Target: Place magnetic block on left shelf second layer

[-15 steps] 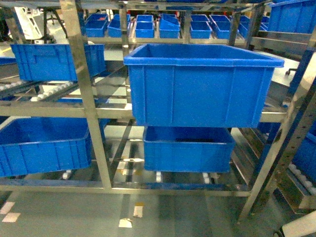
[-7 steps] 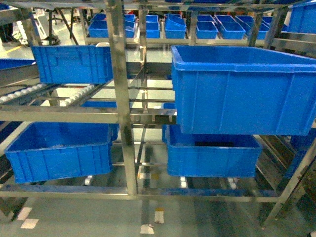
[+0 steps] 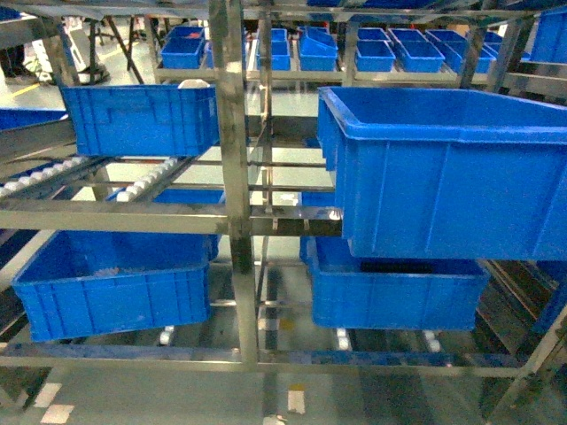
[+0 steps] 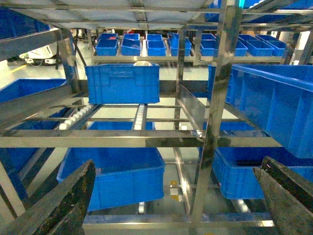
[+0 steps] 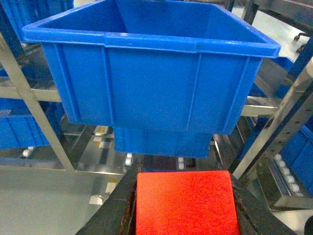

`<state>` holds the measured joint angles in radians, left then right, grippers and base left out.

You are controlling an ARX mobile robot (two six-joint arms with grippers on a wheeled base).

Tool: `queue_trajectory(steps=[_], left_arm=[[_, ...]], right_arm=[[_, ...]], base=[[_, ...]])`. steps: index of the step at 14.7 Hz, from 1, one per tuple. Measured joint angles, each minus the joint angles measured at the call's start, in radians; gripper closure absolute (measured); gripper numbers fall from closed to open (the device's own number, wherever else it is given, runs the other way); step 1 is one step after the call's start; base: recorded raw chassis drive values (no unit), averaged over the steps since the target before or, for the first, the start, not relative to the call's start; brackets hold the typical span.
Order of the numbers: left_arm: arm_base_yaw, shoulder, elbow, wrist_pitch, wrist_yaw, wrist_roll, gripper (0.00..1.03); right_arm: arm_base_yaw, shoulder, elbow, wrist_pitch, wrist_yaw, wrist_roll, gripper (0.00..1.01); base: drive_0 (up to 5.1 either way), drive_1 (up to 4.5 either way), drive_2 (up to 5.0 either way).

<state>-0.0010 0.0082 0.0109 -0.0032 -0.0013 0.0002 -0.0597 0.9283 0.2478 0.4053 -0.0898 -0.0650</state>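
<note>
The magnetic block [image 5: 186, 205], a bright red cube, fills the bottom of the right wrist view, and my right gripper [image 5: 184, 182] is shut on it with a dark finger on each side. It hangs in front of a big blue crate [image 5: 151, 68] on the right bay. The left shelf second layer [image 3: 115, 212] is a steel roller tier left of the middle upright [image 3: 232, 177], with a blue crate [image 3: 142, 119] at its back. My left gripper [image 4: 173, 196] is open and empty, facing that tier [image 4: 98, 141]. Neither gripper shows in the head view.
A large blue crate [image 3: 452, 168] juts out from the right bay at second-layer height. Lower blue crates [image 3: 111, 288] [image 3: 394, 288] sit on the bottom tier. Rows of small blue bins [image 3: 310, 49] stand on racks behind. Steel uprights [image 4: 220, 107] and crossbars frame each bay.
In the head view the whole rack has slid to the right. The left bay with its roller tier has come more into view, and the big right crate now runs off the right edge.
</note>
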Motion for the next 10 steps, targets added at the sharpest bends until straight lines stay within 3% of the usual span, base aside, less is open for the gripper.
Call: queue_trajectory(steps=[10], left_arm=[[0.000, 0.000, 0.000, -0.002, -0.002, 0.000, 0.05]], right_arm=[[0.000, 0.000, -0.001, 0.006, 0.001, 0.000, 0.67]], base=[[-4.9, 3.44, 1.2]])
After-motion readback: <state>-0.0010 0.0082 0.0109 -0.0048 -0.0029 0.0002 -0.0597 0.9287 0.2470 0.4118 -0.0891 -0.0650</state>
